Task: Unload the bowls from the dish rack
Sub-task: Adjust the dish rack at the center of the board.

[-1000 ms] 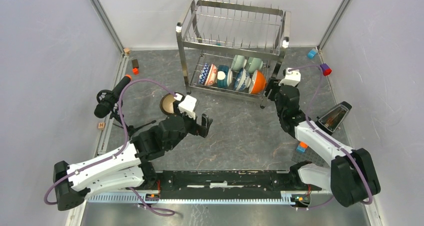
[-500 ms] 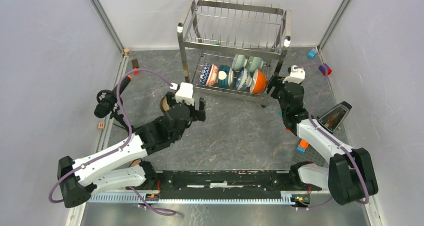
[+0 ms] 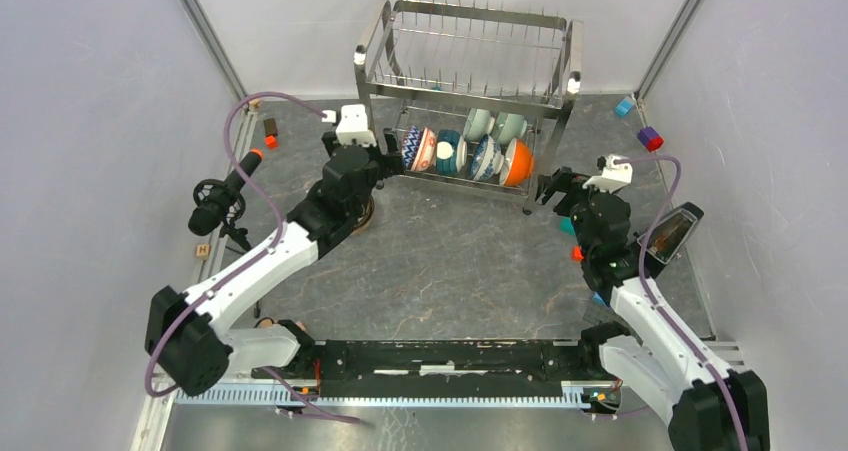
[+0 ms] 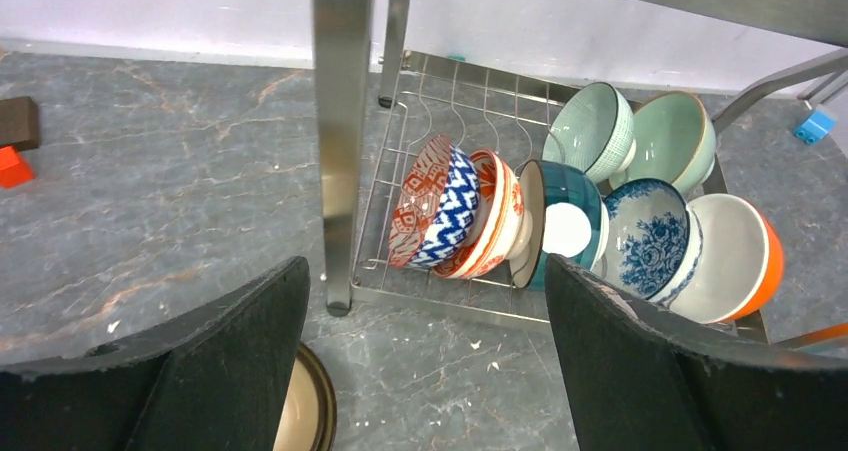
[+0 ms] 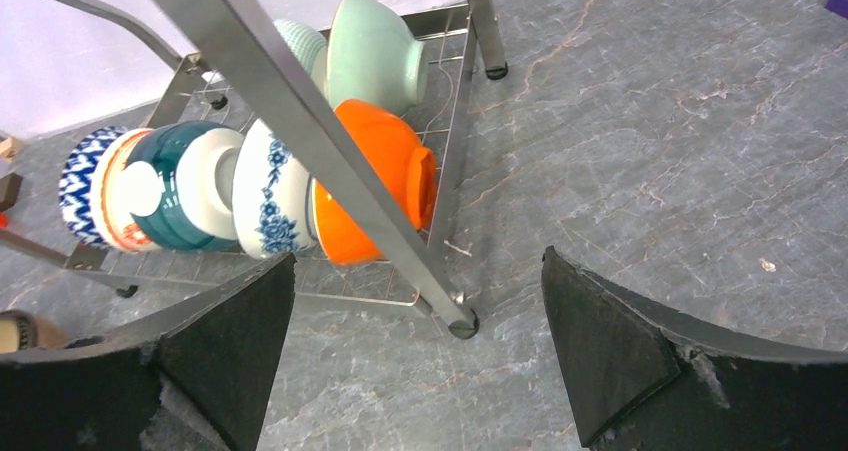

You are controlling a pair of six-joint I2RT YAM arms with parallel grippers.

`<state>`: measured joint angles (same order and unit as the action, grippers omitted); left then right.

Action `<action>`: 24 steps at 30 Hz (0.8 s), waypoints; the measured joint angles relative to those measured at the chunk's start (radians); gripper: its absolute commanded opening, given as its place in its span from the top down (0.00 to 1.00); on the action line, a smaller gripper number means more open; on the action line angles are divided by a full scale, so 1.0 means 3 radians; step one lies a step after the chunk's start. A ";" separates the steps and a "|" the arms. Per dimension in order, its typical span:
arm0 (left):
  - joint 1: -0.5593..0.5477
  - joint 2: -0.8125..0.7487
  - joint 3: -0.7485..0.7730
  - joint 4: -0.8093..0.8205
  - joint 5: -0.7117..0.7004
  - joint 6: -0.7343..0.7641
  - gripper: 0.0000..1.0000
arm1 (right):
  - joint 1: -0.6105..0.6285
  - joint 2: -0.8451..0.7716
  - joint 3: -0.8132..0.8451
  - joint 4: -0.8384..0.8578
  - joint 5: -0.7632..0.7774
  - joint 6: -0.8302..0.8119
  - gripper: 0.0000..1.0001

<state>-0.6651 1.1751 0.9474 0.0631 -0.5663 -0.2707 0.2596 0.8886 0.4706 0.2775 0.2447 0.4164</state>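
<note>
The left gripper (image 3: 383, 161) hangs at the front left corner of the two-tier shiny steel wire dish rack (image 3: 470, 99), its fingers spread wide with nothing between them. Under its wrist a small round bowl with a dark brown rim and cream inside (image 4: 312, 418) sits upright on the grey marbled table (image 3: 460, 271), near the rack's front left leg but apart from it.

The right gripper (image 3: 552, 185) is just off the rack's front right leg, jaws likewise parted and empty.

Seven bowls stand on edge in the rack's lower tier. In the front row, from the left, are:
- a blue-and-white zigzag bowl with red-orange pattern (image 4: 435, 206)
- a white bowl with red-orange pattern (image 4: 495, 216)
- a teal bowl with a white foot (image 4: 565, 226)
- a white bowl with blue flowers (image 4: 645, 236)
- a plain orange bowl with white inside (image 4: 735, 256)

Behind them lean two pale green bowls (image 4: 595, 131) (image 4: 675, 141). The upper tier shows only its prongs.

At the far right lie a small blue block (image 3: 624, 106) and a purple block (image 3: 650, 138).
</note>
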 measured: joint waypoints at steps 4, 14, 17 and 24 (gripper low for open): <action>0.0158 0.0315 0.0114 0.0175 0.0179 0.0034 0.14 | 0.0001 -0.0342 -0.0092 -0.0188 -0.0106 0.0031 0.02; 0.0501 0.0904 0.0371 0.0439 0.0420 0.0036 0.19 | 0.0001 -0.1193 -0.0453 -0.0586 -0.0543 0.0108 0.04; 0.0532 0.1020 0.0427 0.0523 0.0444 0.0056 0.32 | 0.0001 -0.1334 -0.0551 -0.0684 -0.0669 0.0113 0.04; 0.0622 0.1160 0.0449 0.0659 0.0413 0.0146 0.55 | 0.0009 -0.1577 -0.0617 -0.0882 -0.0908 0.0139 0.04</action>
<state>-0.4786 1.5230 1.0821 0.2607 -0.4423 -0.2268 0.2623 0.4156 0.2855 0.0128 -0.0277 0.4580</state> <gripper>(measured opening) 0.504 0.956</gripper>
